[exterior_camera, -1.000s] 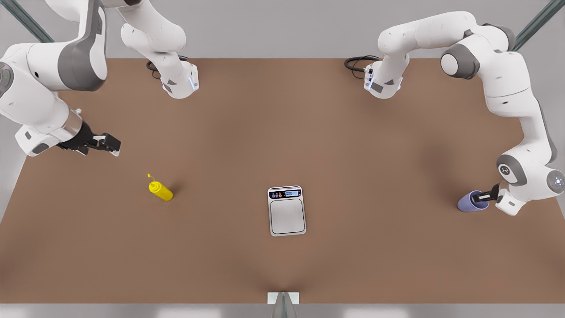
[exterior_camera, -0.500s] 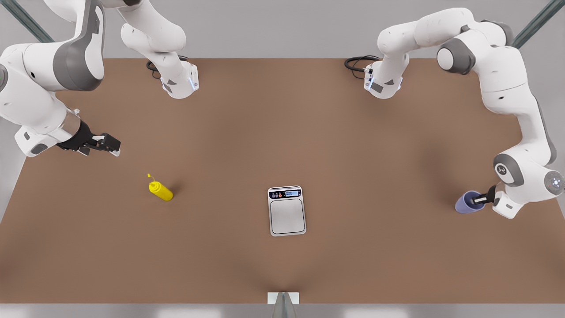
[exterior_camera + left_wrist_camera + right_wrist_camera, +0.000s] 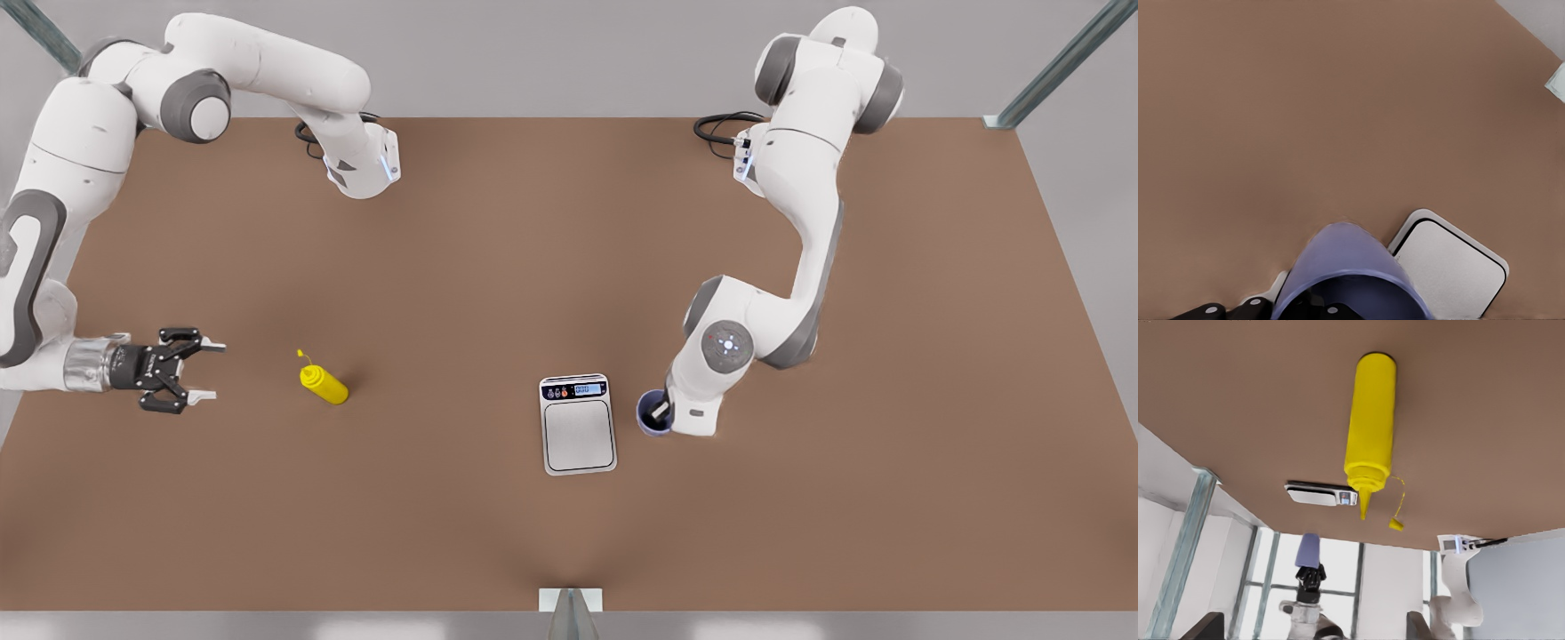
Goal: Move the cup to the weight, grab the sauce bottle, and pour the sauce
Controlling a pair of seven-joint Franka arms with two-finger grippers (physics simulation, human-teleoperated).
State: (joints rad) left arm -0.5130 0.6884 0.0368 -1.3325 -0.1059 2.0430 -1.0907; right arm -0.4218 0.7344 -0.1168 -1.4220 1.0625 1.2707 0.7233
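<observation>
The lavender cup [image 3: 652, 418] hangs just off the front view's right edge of the weight [image 3: 578, 427], a silver-grey scale. My left gripper [image 3: 660, 411] is shut on the cup's rim, one finger inside. In the left wrist view the cup [image 3: 1351, 263] sits close to the scale's plate [image 3: 1448, 270]. The yellow sauce bottle [image 3: 324, 384] stands on the table at the front view's left. My right gripper [image 3: 203, 371] is open, level with the bottle and a short gap from it. The right wrist view shows the bottle [image 3: 1371, 440] ahead, with the scale [image 3: 1321, 495] and cup [image 3: 1308, 552] beyond.
Brown table [image 3: 800, 533] with both arm bases [image 3: 360, 169] at its far edge. A small white bracket [image 3: 570, 600] sits at the near edge. Black cables [image 3: 716, 129] lie by the base on the front view's right.
My left arm has carried the cup from the front view's far right across to the scale's side. My right gripper has dropped lower and turned toward the bottle.
</observation>
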